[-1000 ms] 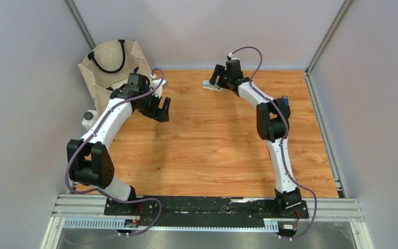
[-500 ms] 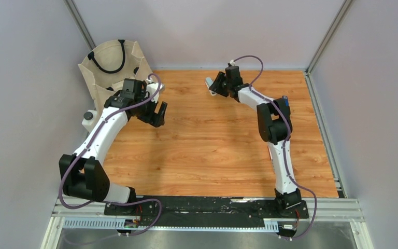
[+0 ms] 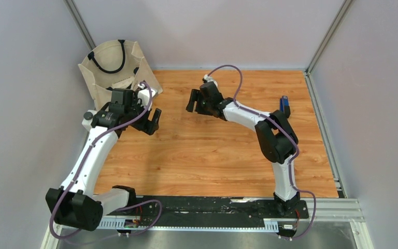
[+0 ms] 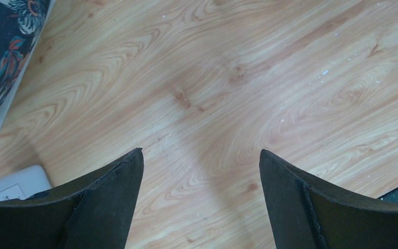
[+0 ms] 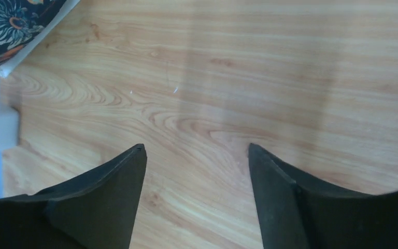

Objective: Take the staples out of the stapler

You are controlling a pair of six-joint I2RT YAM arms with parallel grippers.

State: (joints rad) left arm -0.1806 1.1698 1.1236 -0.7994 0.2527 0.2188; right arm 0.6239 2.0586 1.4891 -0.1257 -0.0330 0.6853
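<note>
The left gripper (image 4: 201, 151) and the right gripper (image 5: 195, 146) both have their fingers spread wide with nothing between them. Each is over bare wood, with a cloth bag (image 3: 140, 61) at the upper-left edge of both wrist views. Neither the staples nor the stapler shows in any view, so their direction and long axis cannot be told. A small blue object (image 3: 285, 102) at the right of the overhead frame, beside the right arm's elbow, might be the stapler, but it is too small to tell.

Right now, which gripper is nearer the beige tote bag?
Left. The left gripper hangs just in front of the tote bag; the right gripper hangs farther right, over the table.
</note>
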